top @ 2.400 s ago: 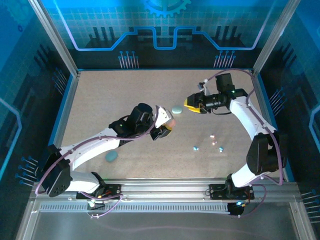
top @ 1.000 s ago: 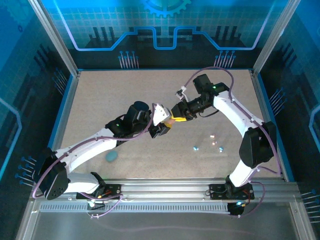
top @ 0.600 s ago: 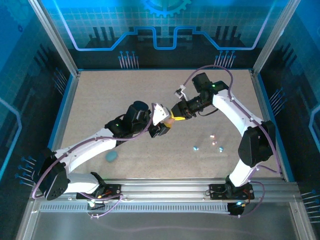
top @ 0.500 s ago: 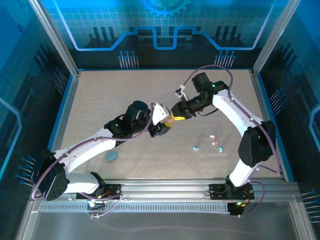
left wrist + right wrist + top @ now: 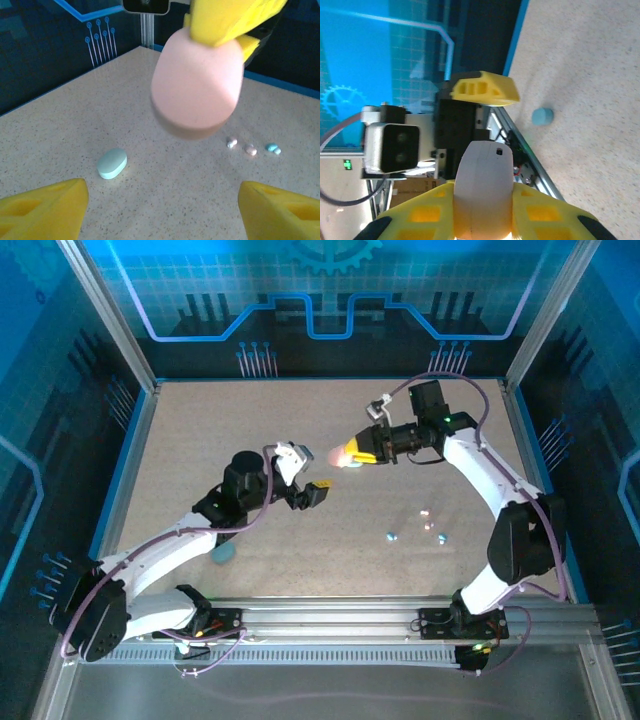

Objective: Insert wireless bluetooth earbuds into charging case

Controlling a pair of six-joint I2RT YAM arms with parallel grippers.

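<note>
My left arm reaches forward and to the right, elbow bent, wrist pointing right. My left gripper stands wide open, and its yellow fingertips sit far apart in its wrist view. My right arm arches up and leftward from its base. My right gripper faces the left one, clamped on a pink case, near it but apart.
</note>
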